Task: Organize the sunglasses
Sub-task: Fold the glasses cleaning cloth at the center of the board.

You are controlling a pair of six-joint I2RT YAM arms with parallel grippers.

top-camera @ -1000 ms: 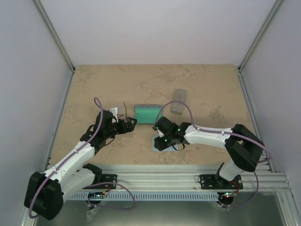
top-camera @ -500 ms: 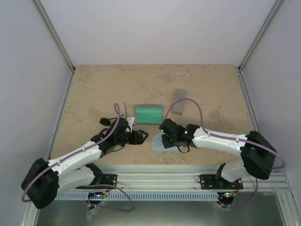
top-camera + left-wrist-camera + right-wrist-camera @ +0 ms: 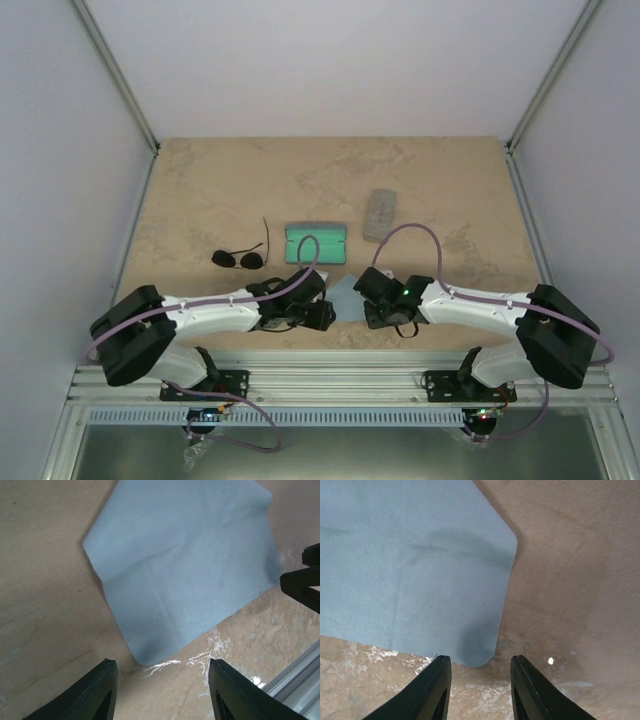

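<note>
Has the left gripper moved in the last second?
Yes. The left gripper went from beside the open green case toward the near edge, now at the light blue cloth.

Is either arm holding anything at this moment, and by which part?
Nothing is held. The left gripper and right gripper are both open, each near a corner of the light blue cloth.

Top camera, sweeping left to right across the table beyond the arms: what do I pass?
black sunglasses → open green case → closed grey case. The light blue cloth lies nearer the arms and overlaps the open case's span, so it is left unranked.
</note>
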